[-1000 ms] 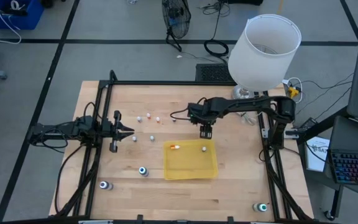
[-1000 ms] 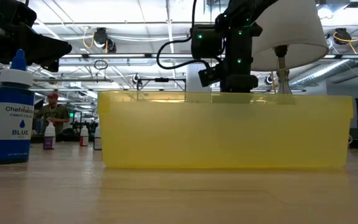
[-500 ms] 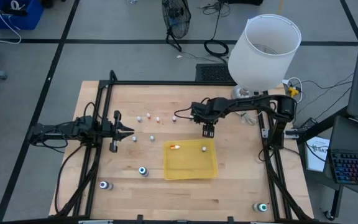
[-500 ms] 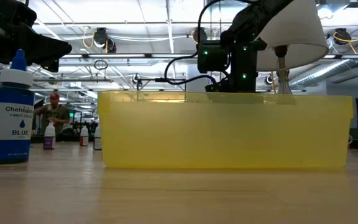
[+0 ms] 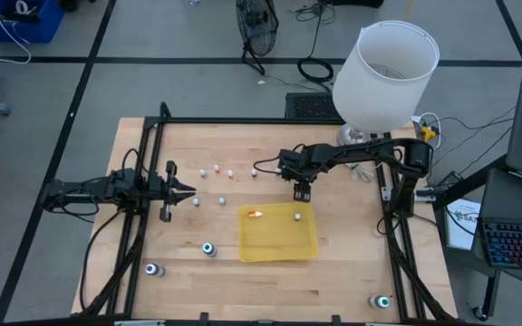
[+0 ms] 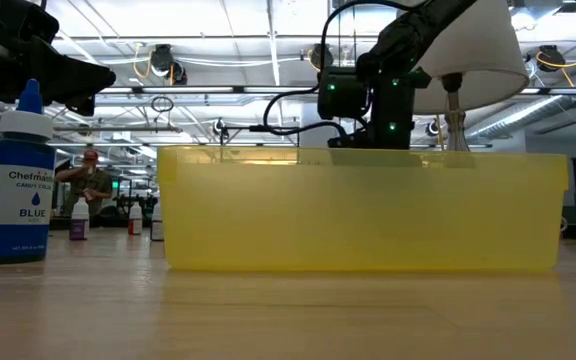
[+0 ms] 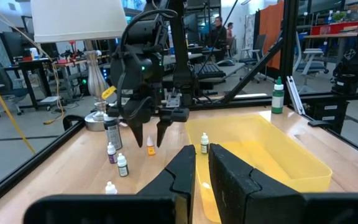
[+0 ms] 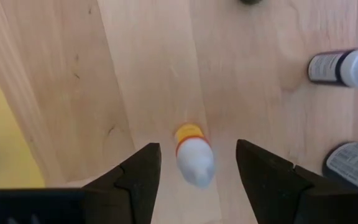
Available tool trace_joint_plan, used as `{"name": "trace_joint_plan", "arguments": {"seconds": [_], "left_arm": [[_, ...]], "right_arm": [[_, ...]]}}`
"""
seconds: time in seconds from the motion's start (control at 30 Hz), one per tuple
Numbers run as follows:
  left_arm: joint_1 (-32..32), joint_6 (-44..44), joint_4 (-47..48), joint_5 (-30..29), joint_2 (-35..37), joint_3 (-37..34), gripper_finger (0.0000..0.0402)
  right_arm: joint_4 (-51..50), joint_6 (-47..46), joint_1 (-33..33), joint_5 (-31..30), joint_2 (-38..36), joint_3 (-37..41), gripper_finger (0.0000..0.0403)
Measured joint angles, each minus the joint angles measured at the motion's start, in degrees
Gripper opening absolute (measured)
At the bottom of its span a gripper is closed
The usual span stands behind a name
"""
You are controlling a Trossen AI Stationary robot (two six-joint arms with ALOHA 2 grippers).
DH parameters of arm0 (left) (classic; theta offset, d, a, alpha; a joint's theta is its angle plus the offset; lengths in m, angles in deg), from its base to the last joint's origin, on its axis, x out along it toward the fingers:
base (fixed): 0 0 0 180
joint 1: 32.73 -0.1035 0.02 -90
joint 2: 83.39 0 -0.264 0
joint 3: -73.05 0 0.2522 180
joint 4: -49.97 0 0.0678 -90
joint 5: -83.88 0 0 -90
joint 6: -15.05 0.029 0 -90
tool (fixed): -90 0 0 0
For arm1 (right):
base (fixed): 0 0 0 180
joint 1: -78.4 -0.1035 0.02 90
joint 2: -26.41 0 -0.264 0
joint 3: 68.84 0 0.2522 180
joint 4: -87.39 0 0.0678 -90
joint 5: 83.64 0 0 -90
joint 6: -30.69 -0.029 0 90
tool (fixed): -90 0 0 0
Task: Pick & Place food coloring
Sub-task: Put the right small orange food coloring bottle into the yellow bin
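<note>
High view shows the job only partly done: two small bottles lie in the yellow tray (image 5: 277, 243), an orange-tipped one (image 5: 256, 215) at its 10 o'clock corner and a white one (image 5: 297, 216) near 1 o'clock. The rest still stand on the counter (image 5: 352, 272): a loose row of tiny bottles (image 5: 216, 171) at the tray's 11 o'clock, a dark bottle with a teal top (image 5: 208, 248) at 9 o'clock, another (image 5: 151, 269) at 8 o'clock, and one (image 5: 381, 302) far off at 4 o'clock.

The right gripper (image 5: 302, 191) hangs just beyond the tray's far edge, fingers spread on either side of a yellow-banded white bottle (image 8: 191, 152), not yet closed on it. The left gripper (image 5: 187, 191) waits at the counter's 9 o'clock side, fingers slightly open, with nothing between them.
</note>
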Motion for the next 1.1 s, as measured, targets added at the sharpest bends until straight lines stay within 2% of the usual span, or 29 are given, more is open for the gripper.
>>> {"name": "trace_joint_plan", "arguments": {"seconds": [0.57,1.1], "left_arm": [[-0.01,0.00,0.00,0.00,0.00,-0.02,0.0051],[0.00,0.00,0.00,0.00,0.00,-0.02,0.0051]], "right_arm": [[0.11,0.84,0.00,0.00,0.00,0.00,0.0191],[0.11,1.17,0.00,0.00,0.00,0.00,0.0060]]}}
